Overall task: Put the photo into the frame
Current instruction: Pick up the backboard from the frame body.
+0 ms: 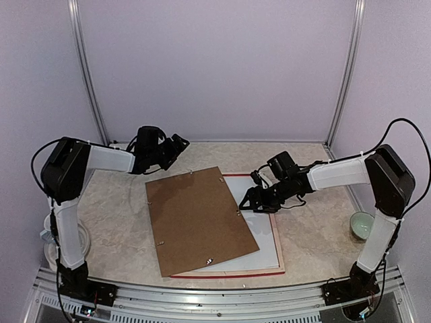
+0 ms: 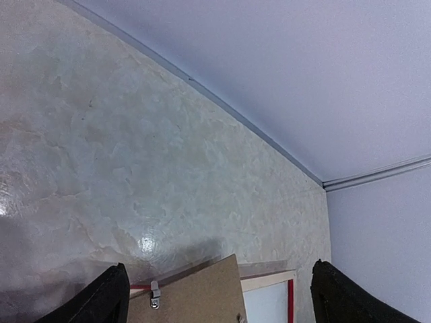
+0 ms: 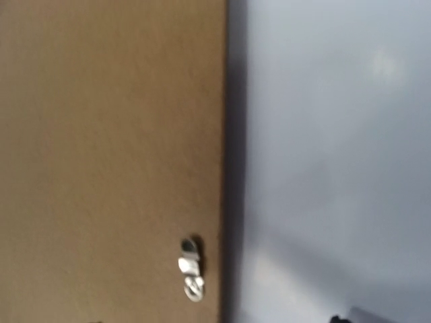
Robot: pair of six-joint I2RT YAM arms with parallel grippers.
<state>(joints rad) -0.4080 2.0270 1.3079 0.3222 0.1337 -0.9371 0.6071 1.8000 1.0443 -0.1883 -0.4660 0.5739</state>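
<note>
The frame lies face down on the table, with its pale wood back up and its red edge showing at the near side. A white sheet lies inside it; I cannot tell whether this is the photo's white back. The cat print itself is not visible. The brown backing board lies askew over the frame's left part. My right gripper hovers low over the board's right edge, beside a metal clip, and looks open. My left gripper is open and empty, raised beyond the board's far corner.
A pale green bowl stands at the right beside the right arm. White dishes sit at the left near the left arm's base. The purple walls close in the back and sides.
</note>
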